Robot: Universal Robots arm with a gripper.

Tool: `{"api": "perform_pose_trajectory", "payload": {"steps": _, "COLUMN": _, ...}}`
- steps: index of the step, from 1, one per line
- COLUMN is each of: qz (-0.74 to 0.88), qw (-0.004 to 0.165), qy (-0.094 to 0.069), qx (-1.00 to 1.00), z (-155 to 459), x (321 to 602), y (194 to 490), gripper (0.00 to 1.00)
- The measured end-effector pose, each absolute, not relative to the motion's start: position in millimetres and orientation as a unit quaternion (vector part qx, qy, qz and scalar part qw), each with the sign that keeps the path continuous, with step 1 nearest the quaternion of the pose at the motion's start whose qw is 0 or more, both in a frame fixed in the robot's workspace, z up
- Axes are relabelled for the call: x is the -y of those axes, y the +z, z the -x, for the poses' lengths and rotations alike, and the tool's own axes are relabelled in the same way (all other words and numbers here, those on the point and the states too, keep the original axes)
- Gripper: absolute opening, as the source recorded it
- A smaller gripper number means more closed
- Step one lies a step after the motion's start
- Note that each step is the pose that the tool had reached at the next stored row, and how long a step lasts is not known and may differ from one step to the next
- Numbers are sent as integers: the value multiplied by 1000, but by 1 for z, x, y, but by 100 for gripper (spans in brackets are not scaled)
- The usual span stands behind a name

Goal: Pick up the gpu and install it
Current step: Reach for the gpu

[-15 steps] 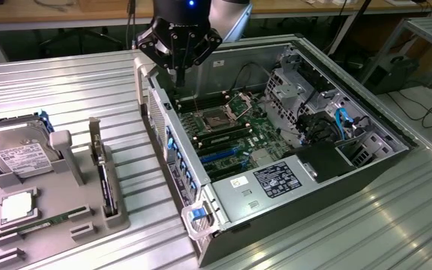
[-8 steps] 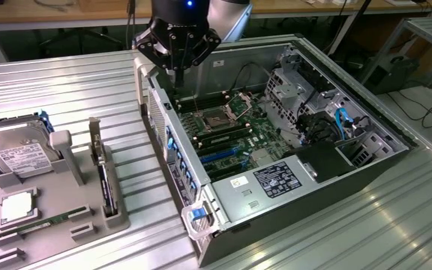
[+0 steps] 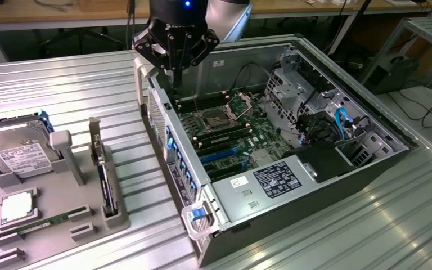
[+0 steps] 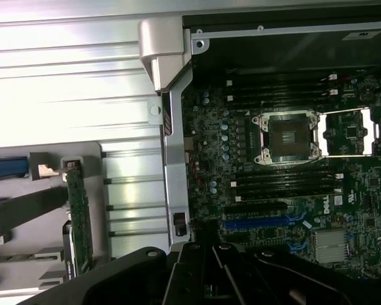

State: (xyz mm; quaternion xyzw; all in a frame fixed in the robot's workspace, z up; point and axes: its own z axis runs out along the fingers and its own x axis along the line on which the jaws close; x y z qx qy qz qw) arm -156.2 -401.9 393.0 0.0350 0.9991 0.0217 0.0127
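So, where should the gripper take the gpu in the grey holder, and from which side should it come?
Probably the top edge of the gpu, near mid-length, pinched across its thin board, coming straight down. It stands on edge in a slot of the holder, so only the top is free. Keep off the bracket rising at one end.

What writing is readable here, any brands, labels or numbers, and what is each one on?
"DELL": white print on the motherboard, seen sideways in the wrist view.
Black label in the computer: white print, too small to read.
White sticker beside it: too small to read.
Hard drive label: blurred, unreadable.
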Motion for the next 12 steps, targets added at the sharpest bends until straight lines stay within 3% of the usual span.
{"api": "perform_pose_trajectory", "payload": {"steps": 12, "qz": -35, "qw": 13, "qy": 22, "qx": -999, "z": 161, "x": 403, "y": 393, "gripper": 11}}
